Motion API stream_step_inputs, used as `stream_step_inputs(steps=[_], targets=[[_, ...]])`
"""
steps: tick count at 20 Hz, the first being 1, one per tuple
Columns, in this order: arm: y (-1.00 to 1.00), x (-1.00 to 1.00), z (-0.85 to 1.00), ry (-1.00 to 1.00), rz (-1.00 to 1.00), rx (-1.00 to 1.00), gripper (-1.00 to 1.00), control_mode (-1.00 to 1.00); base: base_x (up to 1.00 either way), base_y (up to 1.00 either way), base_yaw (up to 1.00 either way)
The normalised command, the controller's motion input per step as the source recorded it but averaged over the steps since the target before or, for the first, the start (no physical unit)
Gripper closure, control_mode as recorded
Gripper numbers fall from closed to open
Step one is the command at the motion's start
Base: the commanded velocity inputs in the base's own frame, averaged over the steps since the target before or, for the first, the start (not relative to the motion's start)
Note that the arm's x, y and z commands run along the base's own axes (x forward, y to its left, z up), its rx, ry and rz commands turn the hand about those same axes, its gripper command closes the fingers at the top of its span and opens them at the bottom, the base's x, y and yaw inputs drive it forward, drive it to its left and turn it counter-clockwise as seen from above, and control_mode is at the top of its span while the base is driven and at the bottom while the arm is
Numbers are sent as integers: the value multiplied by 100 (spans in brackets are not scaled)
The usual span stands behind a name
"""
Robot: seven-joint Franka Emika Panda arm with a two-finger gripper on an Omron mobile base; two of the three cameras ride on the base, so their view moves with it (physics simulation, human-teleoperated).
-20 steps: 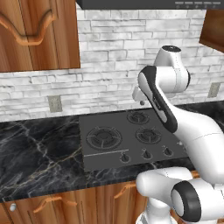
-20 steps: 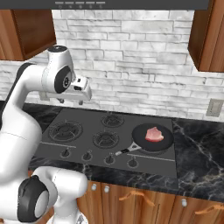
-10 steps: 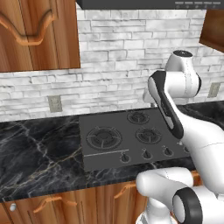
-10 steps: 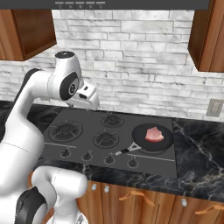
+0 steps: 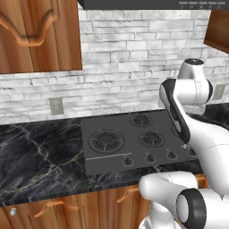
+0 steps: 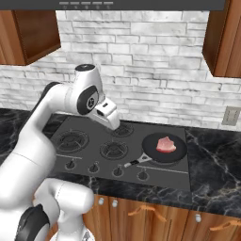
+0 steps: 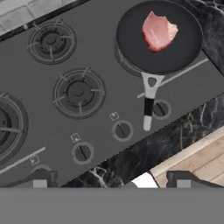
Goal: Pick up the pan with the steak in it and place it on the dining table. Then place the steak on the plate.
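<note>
Stovetop (image 7: 87, 78) scene, approach step: the open, empty gripper (image 7: 109, 181) hangs above; next, descend onto the pan (image 7: 158, 37) handle (image 7: 148, 109), steak (image 7: 158, 31) aboard.

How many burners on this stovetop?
4: a small round burner at the rear, a middle one, a large one at the hand view's left edge, and one under the round black frying pan. The arm may hide others.

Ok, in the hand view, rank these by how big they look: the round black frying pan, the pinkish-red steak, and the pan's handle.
1. Round black frying pan, largest.
2. Pinkish-red steak.
3. Pan's handle: longer than the steak but slimmer, so this ranking is unsure.
</note>
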Motion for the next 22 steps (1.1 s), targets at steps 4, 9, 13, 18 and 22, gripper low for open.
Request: stream_step_inputs(steps=[4, 9, 13, 18, 22], targets=[[-66, 16, -31, 3, -16, 0, -100, -100, 0, 0, 0], [-49, 20, -34, 2, -4, 0, -100, -100, 0, 0, 0], [-39, 14, -45, 2, 0, -1, -100, -100, 0, 0, 0], [-29, 10, -60, 5, 0, -6, -100, -100, 0, 0, 0], [-17, 16, -58, 7, 0, -5, -100, -100, 0, 0, 0]])
